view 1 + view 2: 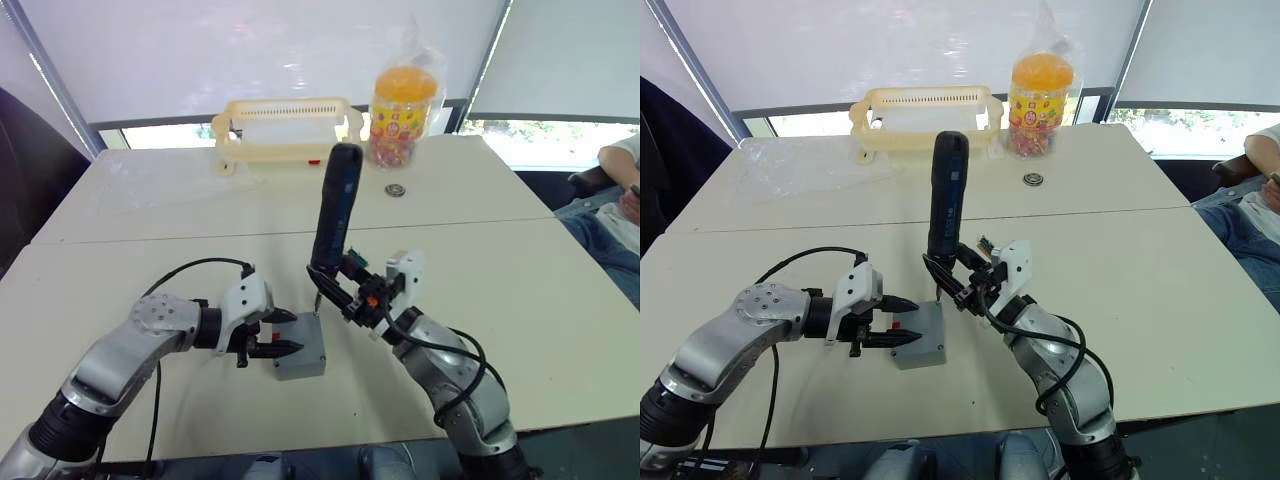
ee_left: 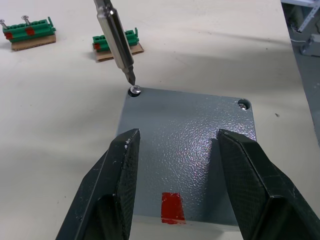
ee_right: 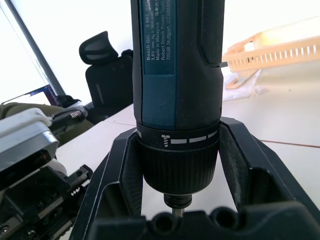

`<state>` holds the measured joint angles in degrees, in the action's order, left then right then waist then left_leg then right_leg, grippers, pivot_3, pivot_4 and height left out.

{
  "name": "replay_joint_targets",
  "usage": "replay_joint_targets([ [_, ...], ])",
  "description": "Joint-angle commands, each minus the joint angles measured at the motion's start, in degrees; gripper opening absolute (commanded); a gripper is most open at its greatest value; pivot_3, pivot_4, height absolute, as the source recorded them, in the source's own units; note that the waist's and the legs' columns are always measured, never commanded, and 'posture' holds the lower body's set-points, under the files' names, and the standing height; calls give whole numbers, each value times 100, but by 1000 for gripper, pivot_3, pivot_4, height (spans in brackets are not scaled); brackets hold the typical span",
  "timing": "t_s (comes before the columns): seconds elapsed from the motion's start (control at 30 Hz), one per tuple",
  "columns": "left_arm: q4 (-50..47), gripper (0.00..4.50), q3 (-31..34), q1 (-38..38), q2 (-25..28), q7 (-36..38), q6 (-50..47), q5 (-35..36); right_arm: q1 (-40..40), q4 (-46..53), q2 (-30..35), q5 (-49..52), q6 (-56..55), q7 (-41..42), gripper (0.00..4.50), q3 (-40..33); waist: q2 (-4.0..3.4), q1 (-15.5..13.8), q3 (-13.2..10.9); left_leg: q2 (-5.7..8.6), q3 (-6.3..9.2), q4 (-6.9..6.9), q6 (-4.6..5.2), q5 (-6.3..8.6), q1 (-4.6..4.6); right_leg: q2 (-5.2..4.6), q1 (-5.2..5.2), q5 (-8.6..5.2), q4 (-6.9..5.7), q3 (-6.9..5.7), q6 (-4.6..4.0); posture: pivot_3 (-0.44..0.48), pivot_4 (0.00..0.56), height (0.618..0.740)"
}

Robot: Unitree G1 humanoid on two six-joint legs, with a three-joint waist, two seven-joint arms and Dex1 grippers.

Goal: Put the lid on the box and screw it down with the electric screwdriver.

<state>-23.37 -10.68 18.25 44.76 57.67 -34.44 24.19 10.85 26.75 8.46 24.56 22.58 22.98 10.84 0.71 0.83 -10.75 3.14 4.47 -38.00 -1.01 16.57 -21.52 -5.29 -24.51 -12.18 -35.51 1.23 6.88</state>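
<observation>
Lid (image 2: 185,150) sits on, between spread left fingers (image 2: 117,180); right gripper (image 1: 958,290) clamps electric screwdriver (image 1: 945,195), bit on corner screw (image 2: 135,90); screws remain

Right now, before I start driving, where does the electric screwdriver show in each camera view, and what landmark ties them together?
Left eye view: electric screwdriver stands near centre, held by the right gripper.
Right eye view: centre, tip at the lid's far corner.
Left wrist view: its metal bit comes down onto a corner screw.
Right wrist view: the body rises between that gripper's fingers.
Shared landmark: the metal bit.
</observation>
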Motion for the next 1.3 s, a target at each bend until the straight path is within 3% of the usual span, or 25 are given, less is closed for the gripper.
replay_joint_targets([
  [0.03,-18,2470,-138,-86,-18,-1,-52,-85,35,357,-19,31,-202,80,1767,10,0,-1,0,0,0,0,0,0,1,0,1,0,0,0,0,0,150,740],
  [0.63,-75,2470,-71,-89,9,-43,-122,-46,-54,-190,-66,-426,-685,249,1767,156,0,3,1,0,1,0,0,0,4,0,3,0,0,-1,0,0,150,740],
  [1.3,-96,2470,-91,-70,6,-37,-167,-66,91,250,-107,29,-302,97,1767,-33,0,3,1,-2,1,0,0,0,4,0,4,0,1,-1,0,0,150,740],
])
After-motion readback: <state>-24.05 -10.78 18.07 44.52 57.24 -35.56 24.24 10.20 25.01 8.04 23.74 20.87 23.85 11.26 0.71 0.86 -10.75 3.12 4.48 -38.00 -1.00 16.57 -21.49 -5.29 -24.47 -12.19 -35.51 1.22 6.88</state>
